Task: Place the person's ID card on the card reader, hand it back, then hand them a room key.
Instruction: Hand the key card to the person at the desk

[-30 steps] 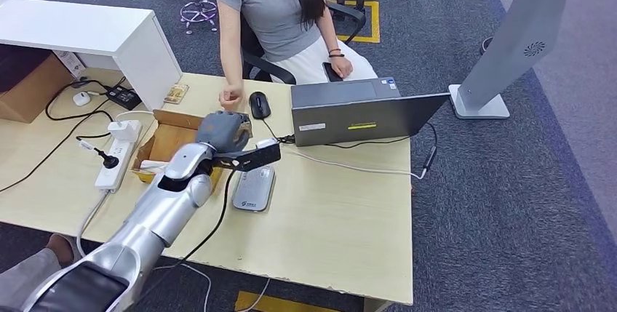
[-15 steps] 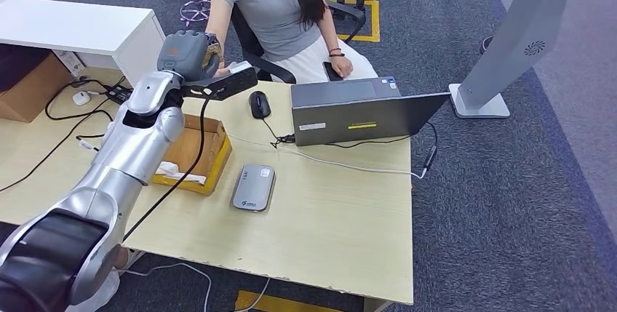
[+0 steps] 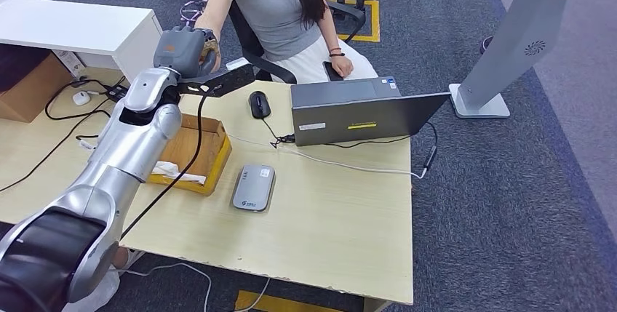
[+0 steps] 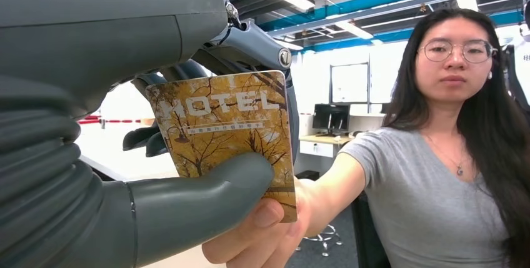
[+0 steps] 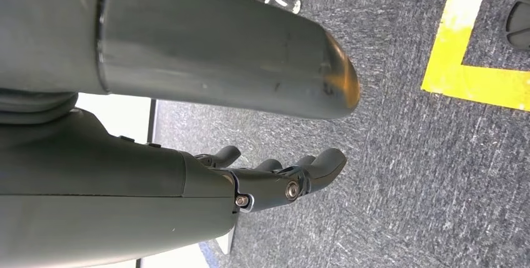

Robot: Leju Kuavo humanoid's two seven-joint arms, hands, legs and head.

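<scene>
Since a second ago the left arm has swung up from above the card reader (image 3: 254, 188) to the far left, toward the person (image 3: 273, 6). The left hand (image 3: 185, 50) pinches the room key (image 4: 228, 134), which the person's hand (image 4: 262, 237) now touches: handover under way. The right hand (image 5: 275, 177) hangs empty, fingers apart, over grey carpet. The desk (image 3: 342, 217) carries a laptop (image 3: 360, 112).

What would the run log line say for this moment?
phase: room key handover | left hand: holds yellow tree-print MOTEL card | person's hand: touching card | right hand: open, hanging | grey card reader: bare
</scene>
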